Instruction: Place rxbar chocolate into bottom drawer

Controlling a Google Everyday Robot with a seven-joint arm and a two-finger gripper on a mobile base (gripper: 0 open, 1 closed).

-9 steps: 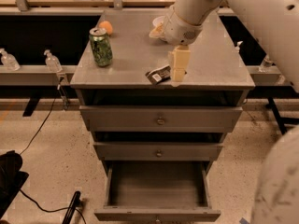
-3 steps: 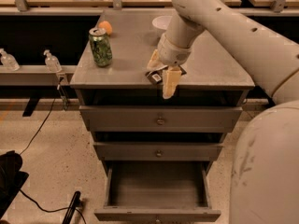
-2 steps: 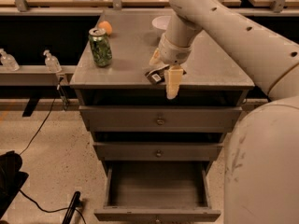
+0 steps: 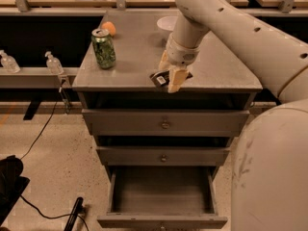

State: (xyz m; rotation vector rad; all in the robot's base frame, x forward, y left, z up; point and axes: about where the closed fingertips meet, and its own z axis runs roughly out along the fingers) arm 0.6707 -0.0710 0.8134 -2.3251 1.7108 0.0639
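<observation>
The rxbar chocolate (image 4: 160, 79), a dark flat bar with a white label patch, lies on the grey cabinet top (image 4: 130, 57) close to its front edge. My gripper (image 4: 171, 73) is down on the bar, reaching from the upper right, and straddles it so that its right part is covered. The bottom drawer (image 4: 162, 196) is pulled open below, and what shows of its inside is bare. The two upper drawers (image 4: 165, 123) are closed.
A green patterned can (image 4: 103, 48) stands at the left of the cabinet top with an orange fruit (image 4: 109, 28) behind it. A white bowl (image 4: 167, 25) sits at the back. My arm crosses the right side. Clear bottles (image 4: 52, 62) stand on a shelf at the left.
Three seconds ago the gripper hung just right of the bar. It has since moved slightly left and settled over the bar. The bar and the can have not moved.
</observation>
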